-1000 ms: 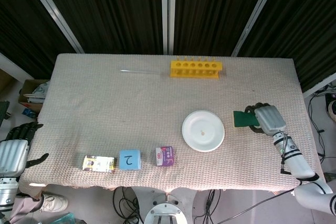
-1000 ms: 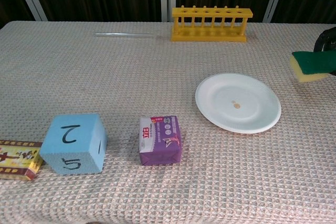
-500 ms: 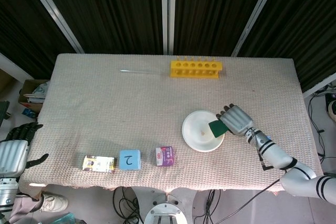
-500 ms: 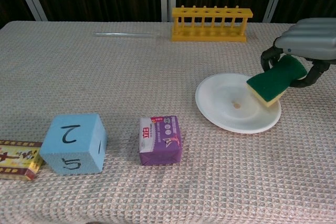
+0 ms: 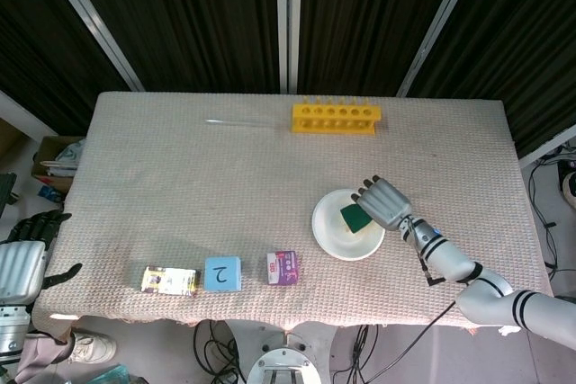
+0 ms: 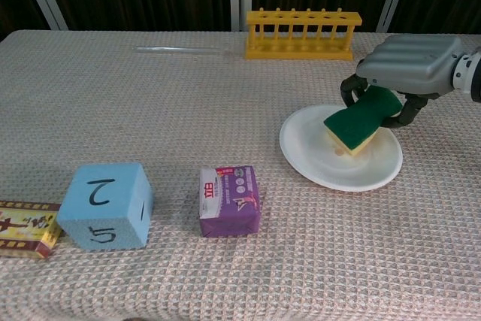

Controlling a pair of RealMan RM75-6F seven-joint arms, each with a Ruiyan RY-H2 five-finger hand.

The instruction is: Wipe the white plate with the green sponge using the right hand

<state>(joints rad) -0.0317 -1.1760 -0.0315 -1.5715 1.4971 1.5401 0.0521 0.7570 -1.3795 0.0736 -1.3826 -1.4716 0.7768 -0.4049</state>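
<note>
Within a second the right hand (image 6: 409,65), fingers gripping the green sponge (image 6: 359,119), travelled from beside the white plate (image 6: 308,159) to over its centre, positioning it to wipe.

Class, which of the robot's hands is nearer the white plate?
The right hand: it holds the green sponge over the white plate. The left hand is off the table's far left edge.

We're in a robot test cell or lab, not a home. We see a table under a beige waffle-weave cloth (image 5: 180,177), backed by black pleated curtains on grey metal frame struts (image 5: 288,20). Cable bundles (image 5: 225,343) hang loose under the table's near edge. Props are lab-like: a yellow plastic test-tube rack (image 6: 302,34) and a clear glass tube (image 6: 179,50) lying on the cloth.
</note>
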